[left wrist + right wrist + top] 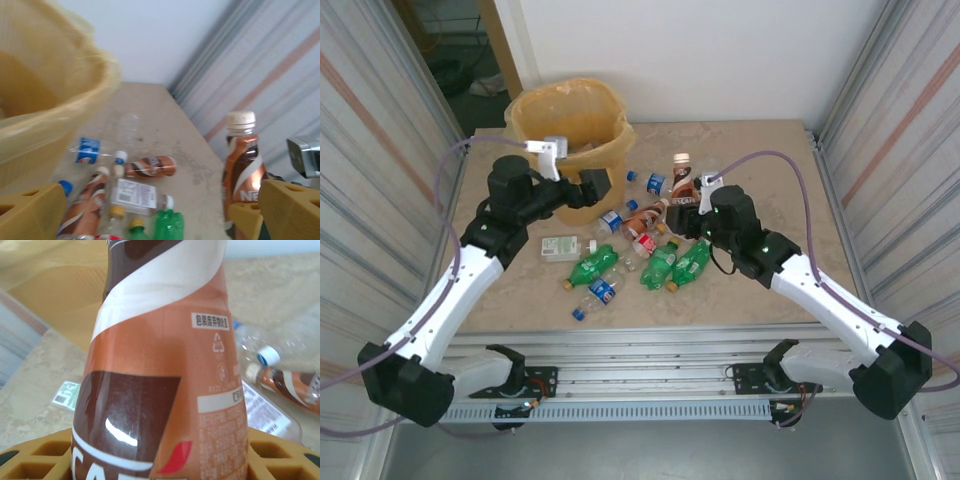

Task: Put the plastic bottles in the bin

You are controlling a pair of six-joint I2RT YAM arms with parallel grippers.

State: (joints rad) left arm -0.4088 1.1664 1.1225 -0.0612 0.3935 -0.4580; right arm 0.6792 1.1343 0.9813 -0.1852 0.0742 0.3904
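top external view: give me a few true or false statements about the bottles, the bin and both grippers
1. The right gripper is closed on an upright brown-orange bottle. True.
2. The left gripper holds a blue-capped bottle. False: its jaws stand open and empty, close to the bin.
3. The bin lies tipped on its side. False: it stands upright.
4. Green bottles lie on the table. True.
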